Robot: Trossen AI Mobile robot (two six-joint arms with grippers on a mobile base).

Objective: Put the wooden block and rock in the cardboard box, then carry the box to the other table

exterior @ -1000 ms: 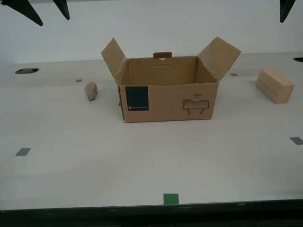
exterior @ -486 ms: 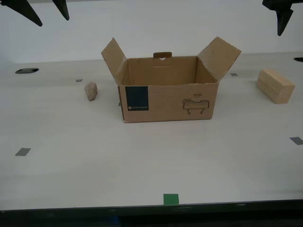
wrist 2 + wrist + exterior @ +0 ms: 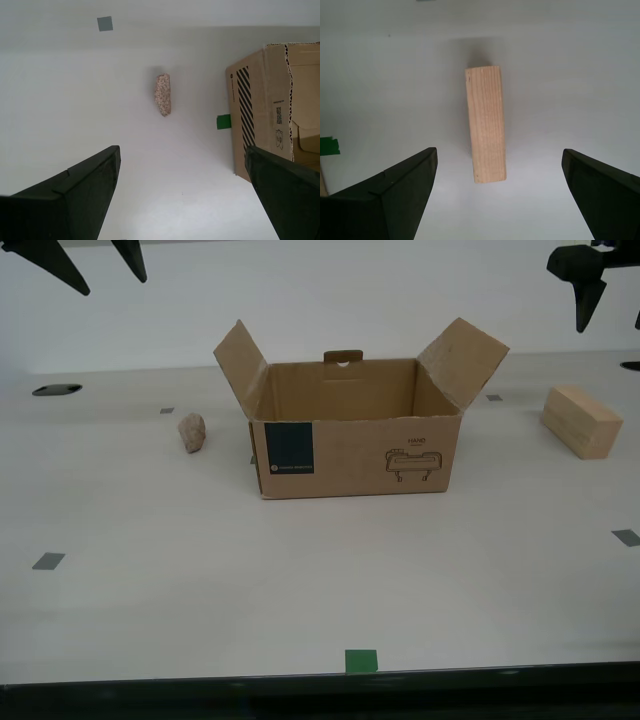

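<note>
The cardboard box stands open on the smooth white tabletop, flaps raised. The rock lies to its left in the exterior view, the wooden block to its right. My first gripper hangs open high above the wooden block, which lies lengthwise between the fingers in the first wrist view. My second gripper hangs open high above the exterior view's left, over the rock, with a box corner in its view. The other table is out of view.
Small grey tape squares and a green one mark the tabletop. A dark hole sits near the far edge at the exterior view's left. A pale wall stands behind the table.
My first gripper has come down and toward the exterior view's left, so more of it shows at the top right. The second gripper, box, rock and block have not moved.
</note>
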